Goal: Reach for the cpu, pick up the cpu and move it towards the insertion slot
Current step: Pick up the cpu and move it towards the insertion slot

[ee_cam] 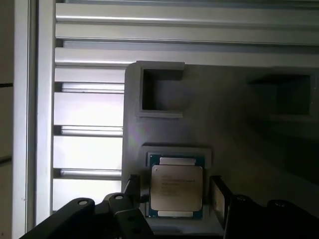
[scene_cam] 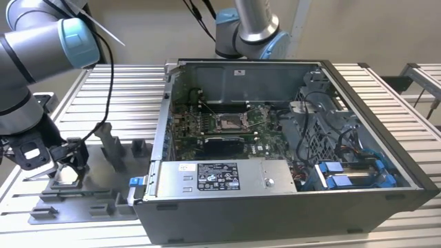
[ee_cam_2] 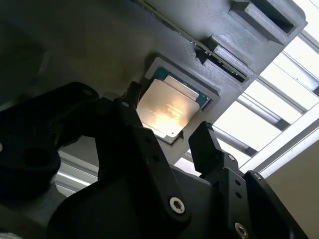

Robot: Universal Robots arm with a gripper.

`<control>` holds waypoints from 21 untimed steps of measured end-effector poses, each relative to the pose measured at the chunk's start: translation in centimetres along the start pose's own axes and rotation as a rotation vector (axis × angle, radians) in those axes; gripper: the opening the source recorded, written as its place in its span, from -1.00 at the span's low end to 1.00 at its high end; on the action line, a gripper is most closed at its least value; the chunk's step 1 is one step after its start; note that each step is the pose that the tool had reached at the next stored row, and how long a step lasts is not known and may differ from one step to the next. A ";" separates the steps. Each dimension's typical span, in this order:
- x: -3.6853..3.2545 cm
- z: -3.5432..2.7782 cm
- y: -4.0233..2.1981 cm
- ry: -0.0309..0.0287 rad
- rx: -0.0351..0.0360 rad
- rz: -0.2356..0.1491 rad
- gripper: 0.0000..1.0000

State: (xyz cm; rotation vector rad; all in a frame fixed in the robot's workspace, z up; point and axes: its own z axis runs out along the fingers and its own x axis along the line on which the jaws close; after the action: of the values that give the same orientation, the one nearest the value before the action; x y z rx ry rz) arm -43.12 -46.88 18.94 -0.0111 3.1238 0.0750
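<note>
Two black fingers of the gripper are standing apart, one on each side of the cpu, so the pincer is released and grasping nothing. In the first wrist view a narrow gap seems to be showing at each side, though I cannot tell whether a pad is brushing the chip's edge. The cpu is lying flat, silvery face up, in a shallow square pocket of the grey fixture, which is sitting on the slatted metal table. By my reading the reach is all but finished and the pick is not yet begun, since the chip is sitting fully in its pocket. Taking it would likely call for the fingers closing squarely on two opposite edges. It would also call for a straight lift, because so thin a part could tilt or catch on the pocket's rim. The exterior view is adding the wider layout. There the arm is bending down over the fixture at the exterior view's left, while the insertion slot is sitting on the green circuit board inside the open computer case. The slot is well apart from the gripper, with the case's side wall between them. The wrist views are supplying the close detail of fingers against chip. The second wrist view, looking from a low slant, is catching a bright glare on the metal face.
</note>
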 end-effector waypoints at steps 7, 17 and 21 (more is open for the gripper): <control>0.01 0.43 -0.02 0.0000 0.0000 0.000 1.00; 0.00 -0.50 0.03 -0.0002 -0.0042 0.000 -1.00; -0.03 -1.79 0.09 -0.0001 -0.0044 0.000 -1.00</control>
State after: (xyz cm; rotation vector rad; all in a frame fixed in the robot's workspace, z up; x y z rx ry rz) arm -43.12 -46.87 20.73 -0.0110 3.1235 0.0819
